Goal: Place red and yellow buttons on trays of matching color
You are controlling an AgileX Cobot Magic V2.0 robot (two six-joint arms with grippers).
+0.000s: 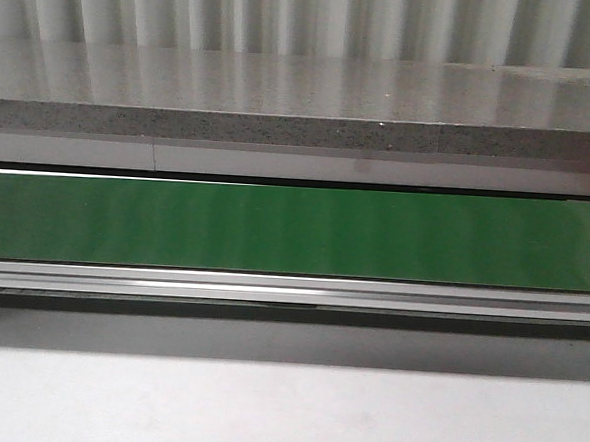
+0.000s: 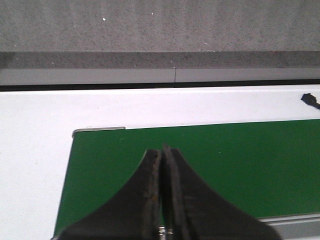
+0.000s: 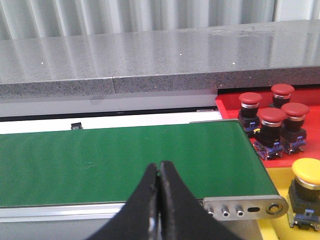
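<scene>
Both the left hand (image 2: 161, 200) and right hand (image 3: 159, 200) are being held closed and empty over the bare green belt (image 1: 294, 231), probably awaiting buttons; red buttons (image 3: 272, 116) are sitting on the red tray (image 3: 227, 102), a yellow button (image 3: 307, 171) beside.

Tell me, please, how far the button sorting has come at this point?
Done: four red buttons stand on the red tray, and one yellow button stands on the yellow tray. In hand: nothing; the left gripper and the right gripper are both shut and hold nothing. Left: the green belt shows no buttons, so whether more will come cannot be told.
</scene>
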